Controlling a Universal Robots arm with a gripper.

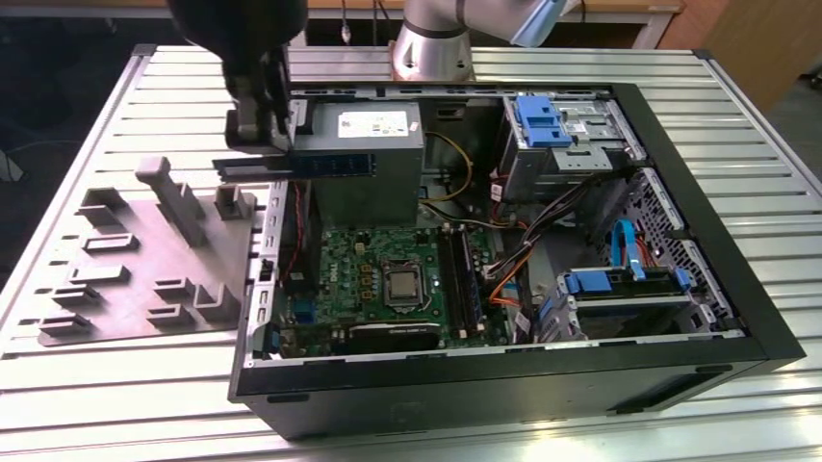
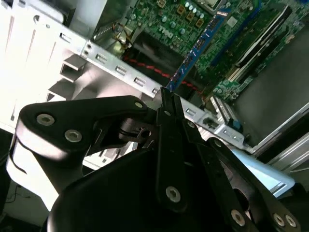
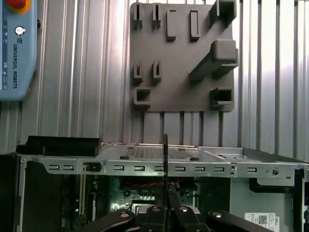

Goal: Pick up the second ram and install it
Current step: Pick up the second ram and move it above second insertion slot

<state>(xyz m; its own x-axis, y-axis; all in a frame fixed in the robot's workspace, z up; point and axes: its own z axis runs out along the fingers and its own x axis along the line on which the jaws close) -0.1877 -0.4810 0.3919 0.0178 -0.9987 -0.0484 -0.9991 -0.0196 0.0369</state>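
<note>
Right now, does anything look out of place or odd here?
Nothing looks damaged or spilled. The one unusual thing: the second ram is held in the end effector above the open computer case's edge, not seated in the motherboard.

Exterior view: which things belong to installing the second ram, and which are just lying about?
Job in hand: gripper, shut on the second ram; motherboard in the open computer case.
Lying about: grey fixture, power supply.
</note>
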